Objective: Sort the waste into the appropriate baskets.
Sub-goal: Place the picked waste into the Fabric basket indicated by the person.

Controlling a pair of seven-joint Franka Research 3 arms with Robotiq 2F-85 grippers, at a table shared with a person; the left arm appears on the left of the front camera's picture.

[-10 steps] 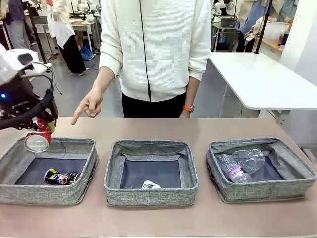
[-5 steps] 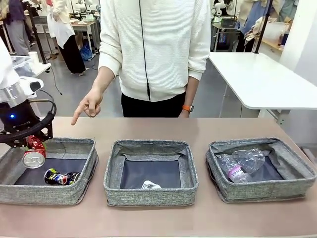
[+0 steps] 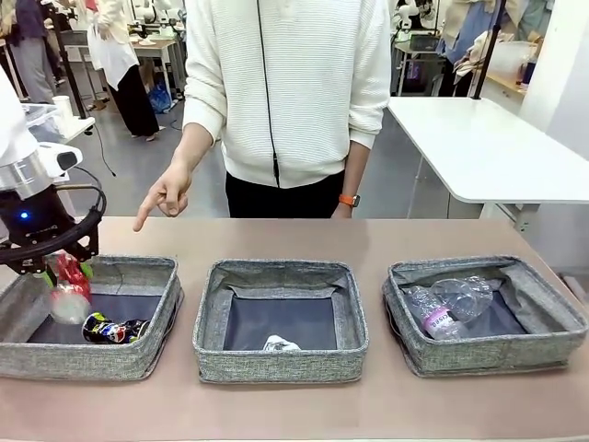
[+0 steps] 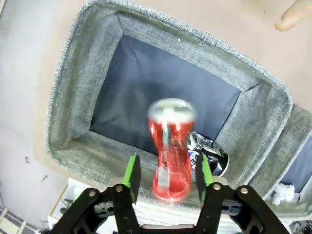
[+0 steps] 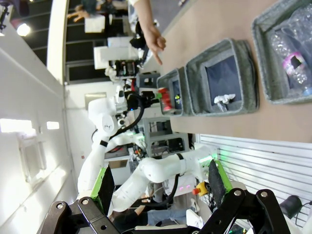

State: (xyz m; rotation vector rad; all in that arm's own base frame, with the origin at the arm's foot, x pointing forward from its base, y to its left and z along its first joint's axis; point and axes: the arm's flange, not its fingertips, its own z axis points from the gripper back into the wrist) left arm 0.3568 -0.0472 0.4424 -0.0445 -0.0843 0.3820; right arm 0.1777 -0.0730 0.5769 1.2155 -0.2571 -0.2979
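Observation:
The red drink can point(image 3: 69, 287) hangs blurred just under my left gripper point(image 3: 57, 267), over the left basket point(image 3: 138, 267). In the left wrist view the can point(image 4: 170, 151) sits loose between my left gripper's point(image 4: 166, 161) green pads, with a gap on each side; the jaws are open. A dark multicoloured can point(image 3: 115, 328) lies on this basket's bottom. The middle basket point(image 3: 276, 272) holds a whitish paper wad point(image 3: 281, 344). Two clear bottles point(image 3: 460, 295), one purple-labelled point(image 3: 433, 319), lie in the right basket point(image 3: 488, 354). My right gripper point(image 5: 158, 185) is open, far from the table.
A person stands at the far side, one hand point(image 3: 164, 198) pointing down toward the table behind the left basket. Bare tabletop point(image 3: 294, 235) runs behind the baskets and in front of them. A white table point(image 3: 488, 147) stands at the back right.
My left gripper carried the red can down and left over the left basket, then its jaws opened. The can now slips downward, blurred. The person's hand has stayed put.

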